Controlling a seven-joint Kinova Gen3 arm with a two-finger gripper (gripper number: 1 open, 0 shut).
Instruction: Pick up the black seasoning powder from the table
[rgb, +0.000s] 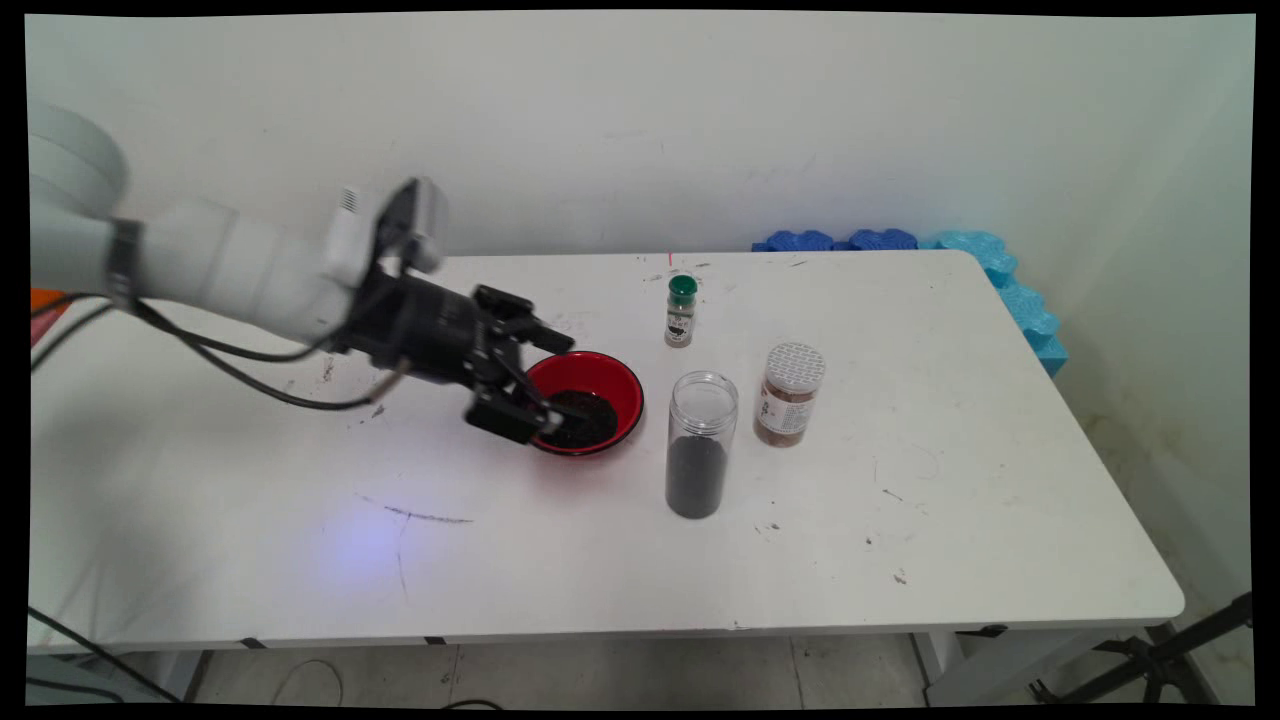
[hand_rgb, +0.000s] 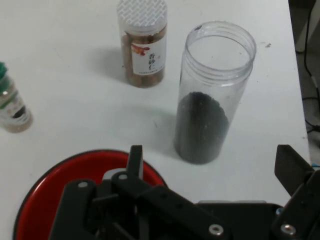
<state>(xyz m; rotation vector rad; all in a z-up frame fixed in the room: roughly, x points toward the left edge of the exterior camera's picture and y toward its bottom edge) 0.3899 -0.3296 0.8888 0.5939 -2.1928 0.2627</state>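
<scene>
A red bowl (rgb: 628, 385) with dark grains in it sits mid-table. My gripper (rgb: 558, 380) reaches in from the left, low over the bowl's left side, open with nothing between its fingers. In the hand view the gripper (hand_rgb: 212, 165) shows one finger (hand_rgb: 135, 156) over the bowl (hand_rgb: 55, 185) and the other out to the right over the table. Just right of the bowl stands an open clear jar (rgb: 700, 445) (hand_rgb: 210, 90), partly filled with dark grains.
A jar with a white lid and brown contents (rgb: 790, 395) (hand_rgb: 144, 45) stands right of the clear jar. A small green-capped bottle (rgb: 681, 312) (hand_rgb: 12, 107) stands behind the bowl. Blue foam pieces (rgb: 990, 265) lie along the table's far right edge.
</scene>
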